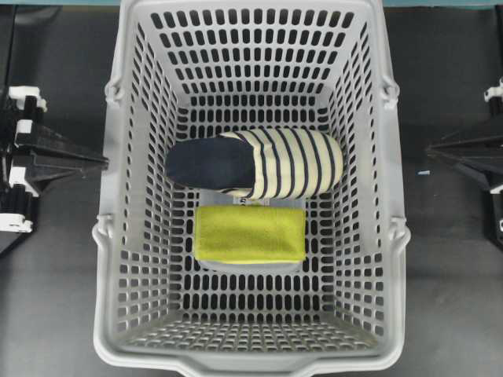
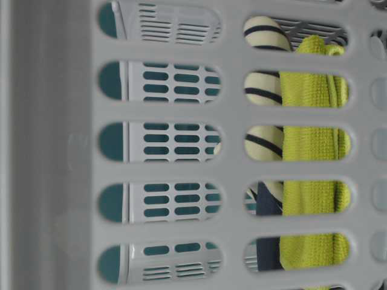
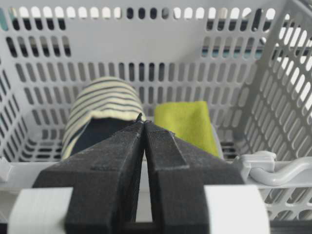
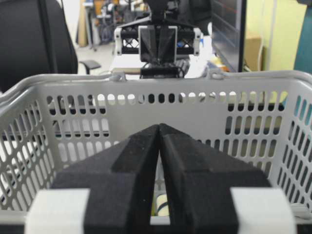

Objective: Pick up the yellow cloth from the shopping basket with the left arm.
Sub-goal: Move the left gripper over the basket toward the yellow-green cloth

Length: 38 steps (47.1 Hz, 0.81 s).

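Observation:
The yellow cloth [image 1: 250, 233] lies folded flat on the floor of the shopping basket [image 1: 118, 259], toward its near end. In the left wrist view the yellow cloth [image 3: 187, 122] shows just right of my left gripper [image 3: 142, 119]. That left gripper [image 1: 103, 162] hangs outside the basket's left wall, shut with nothing in it. My right gripper [image 1: 429, 149] waits outside the right wall, and the right wrist view shows this gripper [image 4: 159, 126] shut and empty too. Through the basket's slots, the table-level view catches the yellow cloth [image 2: 311, 157].
A cream-and-navy striped slipper [image 1: 259, 162] lies across the basket floor, just beyond the cloth's far edge; the slipper [image 3: 102, 105] sits left of the cloth in the left wrist view. The basket's tall slotted walls [image 4: 195, 117] stand between both grippers and the contents.

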Each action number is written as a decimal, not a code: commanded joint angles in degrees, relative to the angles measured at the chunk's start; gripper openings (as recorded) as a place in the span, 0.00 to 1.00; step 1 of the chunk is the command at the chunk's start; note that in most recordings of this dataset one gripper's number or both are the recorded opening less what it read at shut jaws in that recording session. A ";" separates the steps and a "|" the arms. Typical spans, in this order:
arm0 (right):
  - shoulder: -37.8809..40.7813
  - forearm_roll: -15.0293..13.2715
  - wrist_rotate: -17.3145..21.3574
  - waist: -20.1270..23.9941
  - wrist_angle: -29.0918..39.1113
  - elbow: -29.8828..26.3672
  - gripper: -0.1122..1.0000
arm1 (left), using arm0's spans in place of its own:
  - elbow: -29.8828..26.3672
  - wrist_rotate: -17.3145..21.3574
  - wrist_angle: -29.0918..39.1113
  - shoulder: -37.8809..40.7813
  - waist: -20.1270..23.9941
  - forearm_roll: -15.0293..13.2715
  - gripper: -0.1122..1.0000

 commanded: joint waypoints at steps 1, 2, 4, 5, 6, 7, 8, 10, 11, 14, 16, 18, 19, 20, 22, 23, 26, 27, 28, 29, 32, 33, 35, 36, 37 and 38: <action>0.44 0.00 0.26 0.00 -0.35 -1.23 0.10 | -6.94 -1.49 5.36 2.11 -0.62 2.29 0.15; 0.44 0.09 0.35 0.00 0.00 -1.41 0.10 | -8.17 -1.49 7.21 2.46 -0.62 2.29 0.15; 0.44 0.09 0.53 0.09 0.79 -1.49 0.11 | -10.90 -1.49 11.16 3.25 -0.62 2.29 0.11; 0.35 0.09 0.62 0.09 1.58 -1.67 0.10 | -12.83 -1.49 14.33 4.13 -0.70 2.37 0.10; 0.35 0.09 0.70 0.18 2.11 -1.85 0.09 | -14.15 -1.49 16.17 4.75 -0.70 2.29 0.10; 0.35 0.09 0.79 0.26 2.99 -2.02 0.09 | -16.00 -1.49 19.25 5.71 -0.88 2.37 0.10; 0.35 0.09 0.79 0.35 3.52 -2.20 0.09 | -17.14 -1.41 21.18 6.24 -0.88 2.29 0.10; 0.35 0.09 0.79 0.44 4.57 -2.46 0.09 | -19.60 -1.41 24.87 7.73 -1.14 2.37 0.10; 0.26 0.09 0.79 0.44 5.01 -2.55 0.09 | -21.45 -1.41 27.51 9.14 -1.32 2.29 0.10; 0.18 0.09 0.70 0.70 6.50 -2.99 0.09 | -24.79 -1.41 32.61 11.95 -1.49 2.29 0.10; 0.18 0.09 0.44 0.70 7.38 -3.25 0.09 | -27.07 -1.41 35.60 14.24 -1.76 2.29 0.10; 0.18 0.09 0.44 0.70 8.26 -3.52 0.09 | -29.36 -1.41 38.32 16.52 -2.29 2.37 0.10; 0.09 0.09 0.44 0.70 8.79 -3.52 0.09 | -30.41 -1.32 39.46 17.67 -2.46 2.29 0.10; 0.18 0.09 0.35 0.70 9.23 -3.60 0.09 | -31.55 -1.32 40.52 18.90 -2.55 2.29 0.10; 0.09 0.09 0.35 0.70 10.20 -3.69 0.09 | -33.66 -1.32 42.45 21.18 -2.81 2.29 0.10; 0.09 0.09 0.35 0.70 10.63 -3.78 0.09 | -34.63 -1.32 43.24 22.41 -2.81 2.29 0.10; -0.09 0.09 0.44 0.79 11.78 -3.78 0.10 | -37.44 -1.32 45.44 25.66 -2.90 2.37 0.10; -0.18 0.09 0.35 0.79 11.95 -3.78 0.10 | -38.32 -1.32 46.05 26.81 -2.90 2.29 0.10; -0.26 0.09 0.35 0.70 12.13 -3.78 0.10 | -39.02 -1.32 46.67 27.86 -2.81 2.37 0.10; -0.35 0.09 0.26 0.70 12.22 -3.78 0.11 | -39.81 -1.32 47.37 28.92 -2.81 2.29 0.10; -0.44 0.09 0.26 0.70 12.22 -3.78 0.16 | -42.19 -1.14 49.39 31.82 -2.55 2.37 0.11; -0.44 0.09 0.26 0.70 12.22 -3.78 0.18 | -42.98 -1.14 50.10 32.61 -2.37 2.37 0.11; -0.44 0.09 0.35 0.70 12.39 -3.78 0.24 | -44.56 -1.14 51.59 34.28 -2.20 2.37 0.12; -0.53 0.09 0.53 0.79 12.48 -3.78 0.28 | -45.35 -1.23 52.38 35.07 -2.11 2.37 0.13; -0.53 0.09 0.62 0.70 12.48 -3.78 0.33 | -46.14 -1.14 53.09 36.04 -2.11 2.37 0.14; -0.62 0.09 0.70 0.70 12.48 -3.78 0.38 | -46.93 -1.14 53.79 36.65 -2.11 2.37 0.17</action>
